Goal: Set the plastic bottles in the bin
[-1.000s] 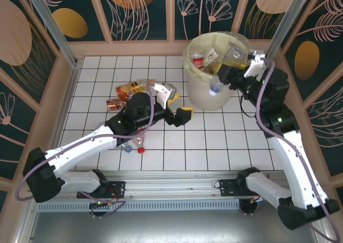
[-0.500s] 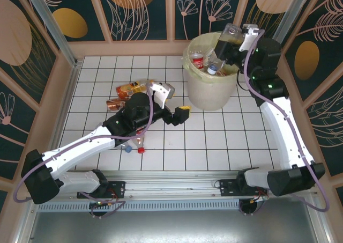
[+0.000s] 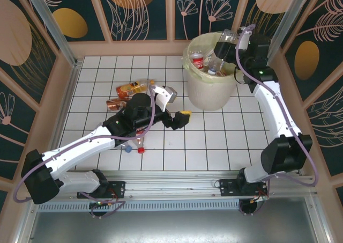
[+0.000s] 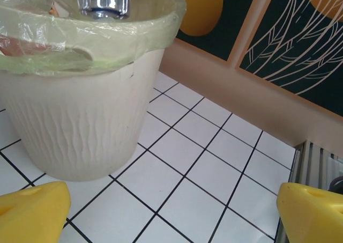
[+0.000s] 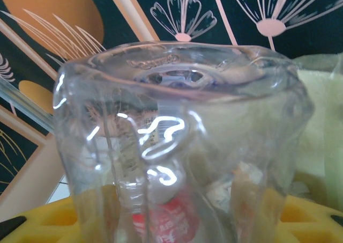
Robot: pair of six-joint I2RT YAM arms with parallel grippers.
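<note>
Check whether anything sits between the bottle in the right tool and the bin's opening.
Nothing visible does. The right tool grips the clear bottle, which appears to be above the far side of the bin. The bin's mouth is open, and bottles already dropped lie inside.

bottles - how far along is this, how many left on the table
Done: several bottles lie in the bin. In hand: right gripper holds a clear bottle over the bin. Left: at least three more bottles on the tiles, by the open, empty left gripper.
</note>
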